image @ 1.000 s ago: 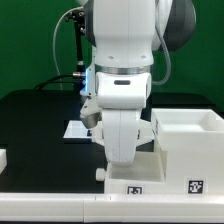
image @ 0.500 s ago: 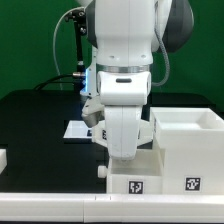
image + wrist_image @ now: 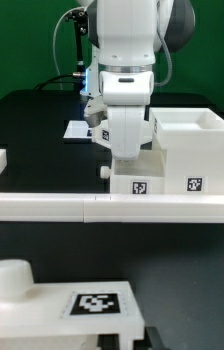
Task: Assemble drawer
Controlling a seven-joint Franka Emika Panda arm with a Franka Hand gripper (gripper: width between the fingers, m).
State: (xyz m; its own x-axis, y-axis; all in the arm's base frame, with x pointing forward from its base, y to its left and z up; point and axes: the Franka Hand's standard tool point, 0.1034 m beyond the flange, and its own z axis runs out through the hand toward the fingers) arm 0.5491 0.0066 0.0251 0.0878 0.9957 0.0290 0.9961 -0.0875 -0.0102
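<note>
black tabletop [image 3: 30,115]: gripper [image 3: 128,342], grip unreadable to me, over the tagged panel [image 3: 45,308]; i'd keep it square with the drawer box [image 3: 186,140] at three o'clock.

- Bare black table [image 3: 40,125] lies open on the exterior view's left.
- The white drawer box [image 3: 188,128] blocks the exterior view's right.
- A tagged white panel [image 3: 165,172] touches its front.
</note>
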